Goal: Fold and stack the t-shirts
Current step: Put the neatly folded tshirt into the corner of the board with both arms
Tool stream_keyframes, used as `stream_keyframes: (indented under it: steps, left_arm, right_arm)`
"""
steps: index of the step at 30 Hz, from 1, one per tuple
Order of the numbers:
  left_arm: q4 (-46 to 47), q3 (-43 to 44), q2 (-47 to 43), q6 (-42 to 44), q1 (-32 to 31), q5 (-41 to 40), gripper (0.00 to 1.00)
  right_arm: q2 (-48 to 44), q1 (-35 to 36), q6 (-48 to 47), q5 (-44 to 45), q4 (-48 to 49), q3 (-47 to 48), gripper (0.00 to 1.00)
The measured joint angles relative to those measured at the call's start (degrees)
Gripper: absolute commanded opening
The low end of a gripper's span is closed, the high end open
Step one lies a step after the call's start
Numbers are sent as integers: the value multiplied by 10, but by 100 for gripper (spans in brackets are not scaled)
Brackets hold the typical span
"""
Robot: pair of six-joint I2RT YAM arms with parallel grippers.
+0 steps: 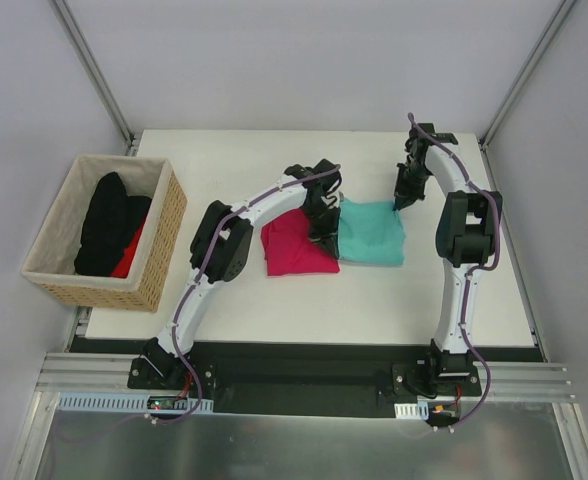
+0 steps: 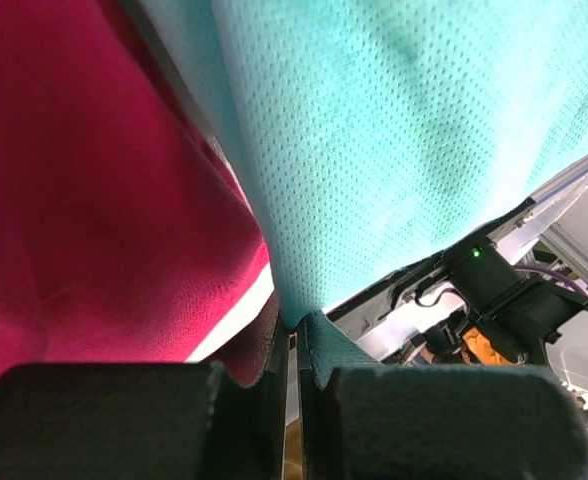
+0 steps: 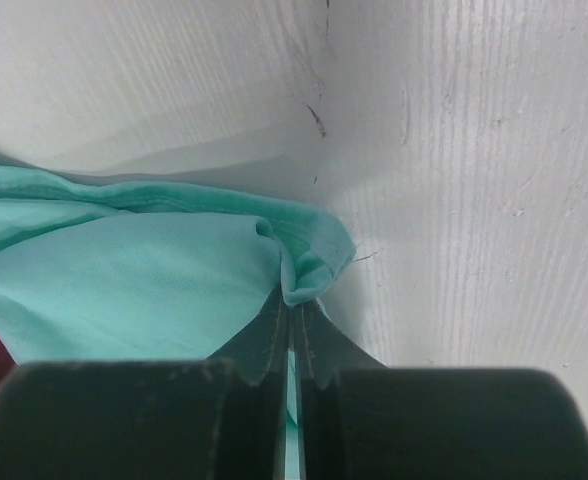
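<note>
Teal t-shirt: the teal t-shirt point(image 1: 372, 233) lay mostly flat at the middle of the white tabletop point(image 1: 374, 300), between the two arms.
Pink t-shirt: the pink t-shirt point(image 1: 296, 245) lay as a rough flat square just to the left of the teal one, their edges touching under the left arm's wrist.
Left tool: the left tool point(image 1: 328, 236) stood over the seam where the two shirts met. In the left wrist view its fingers were pressed together on a fold of teal cloth point(image 2: 394, 150), with the pink cloth point(image 2: 94, 180) draped just beside the left finger.
Right tool: the right tool point(image 1: 401, 203) was at the far right corner of the teal shirt. In the right wrist view its fingers were pinching that corner point(image 3: 309, 265), lifted slightly off the tabletop point(image 3: 474, 150).
Basket: a wicker basket point(image 1: 164, 235) sat on the tabletop's left edge, well apart from the shirts, holding a black cloth point(image 1: 109, 225) over a red cloth point(image 1: 129, 258).
</note>
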Motion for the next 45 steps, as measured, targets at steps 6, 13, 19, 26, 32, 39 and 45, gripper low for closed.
stream_keyframes:
  steps: [6,13,19,26,32,39,45]
  left_arm:
    - [0,-2,-1,0,0,-5,0]
    - [0,-2,-1,0,0,-12,0]
    - [0,-2,-12,0,0,-25,0]
    - [0,-2,-35,1,0,-36,0]
    - [-1,-2,-43,5,0,-46,0]
    - [-3,-2,-43,10,0,-50,0]
    - [-10,-2,-45,14,0,-59,0]
  right_arm:
    - [-4,0,0,-8,-5,9,1]
    - [-27,0,0,-12,-7,18,1]
    - [-47,1,0,-12,-8,19,1]
    - [-49,1,0,-11,-8,19,1]
    - [-56,1,0,-11,-8,19,1]
    - [-69,7,0,-11,-14,35,1]
    - [-86,17,0,-11,-18,38,1]
